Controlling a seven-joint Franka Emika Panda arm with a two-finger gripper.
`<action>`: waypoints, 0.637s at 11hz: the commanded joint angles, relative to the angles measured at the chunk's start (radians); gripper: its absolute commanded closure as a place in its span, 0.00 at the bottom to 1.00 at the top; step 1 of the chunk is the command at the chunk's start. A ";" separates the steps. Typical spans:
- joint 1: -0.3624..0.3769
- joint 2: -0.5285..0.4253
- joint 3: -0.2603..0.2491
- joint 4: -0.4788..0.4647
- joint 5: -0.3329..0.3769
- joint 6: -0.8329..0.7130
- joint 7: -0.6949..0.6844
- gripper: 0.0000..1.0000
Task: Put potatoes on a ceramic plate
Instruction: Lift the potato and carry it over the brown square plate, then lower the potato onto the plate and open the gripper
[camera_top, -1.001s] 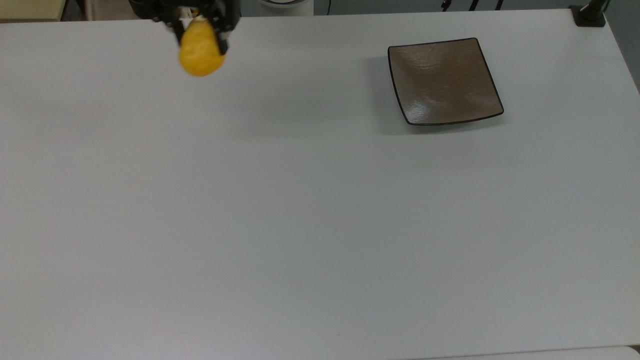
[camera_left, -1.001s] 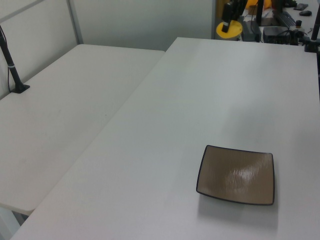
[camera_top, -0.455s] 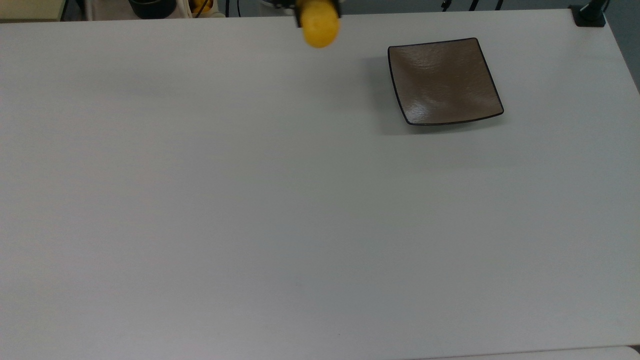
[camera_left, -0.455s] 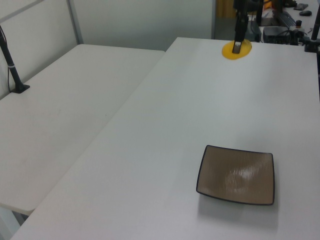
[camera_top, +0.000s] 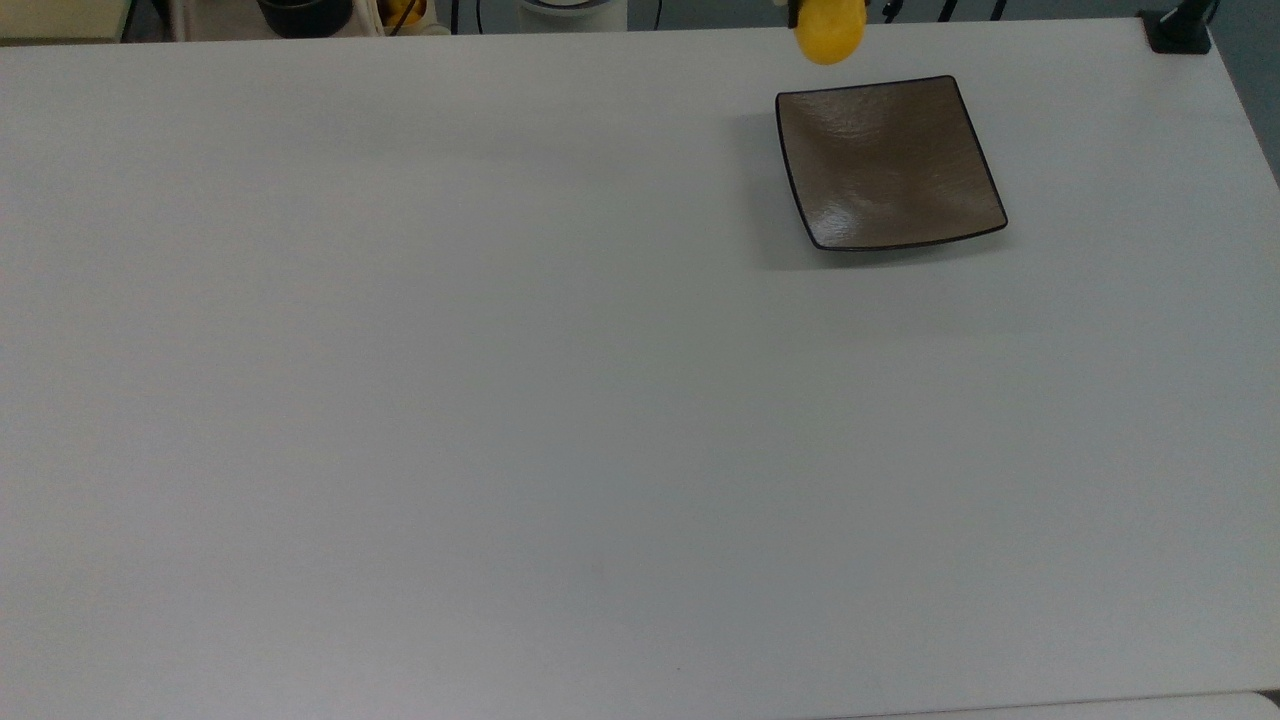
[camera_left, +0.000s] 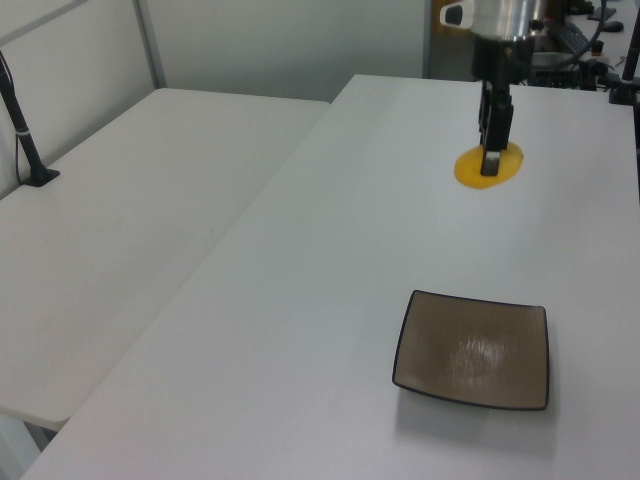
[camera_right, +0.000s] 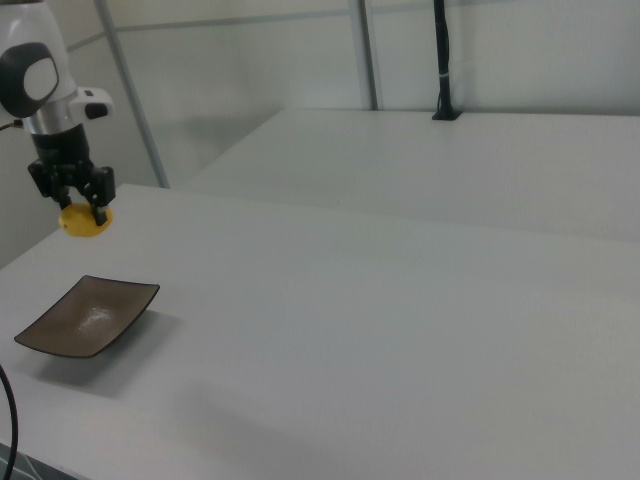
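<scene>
The potato (camera_left: 488, 166) is hanging in my hand (camera_left: 490, 170), pinched between my two dark fingers, and I am carrying it above the white table (camera_top: 560, 400) without it touching anything. Working from near to far in the left view: the plate (camera_left: 473, 349) is lying closest, flat on the table and bare, then comes a stretch of open tabletop, and beyond that I am holding the potato in the air, with my wrist and arm rising behind it.

What my next move is turning on, as I judge it, is that gap: the potato is sitting beyond the plate's far edge, not over it. In the top view the potato (camera_top: 829, 32) is showing just past the plate's (camera_top: 890, 165) upper rim, toward the top view's left corner of the plate. So I am needing to come toward the plate's middle before lowering.

The potato's long axis is running roughly level in the left view, crosswise to my fingers. In the right view my hand (camera_right: 82, 218) is pointing straight down, my fingers gripping the potato (camera_right: 84, 222) from both sides, with the plate (camera_right: 88, 315) lower in the picture, well apart from it.
</scene>
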 joint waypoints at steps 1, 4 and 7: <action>0.039 0.096 0.067 -0.014 0.007 0.091 0.161 0.71; 0.042 0.140 0.112 -0.114 -0.012 0.260 0.260 0.70; 0.076 0.175 0.126 -0.220 -0.088 0.400 0.329 0.70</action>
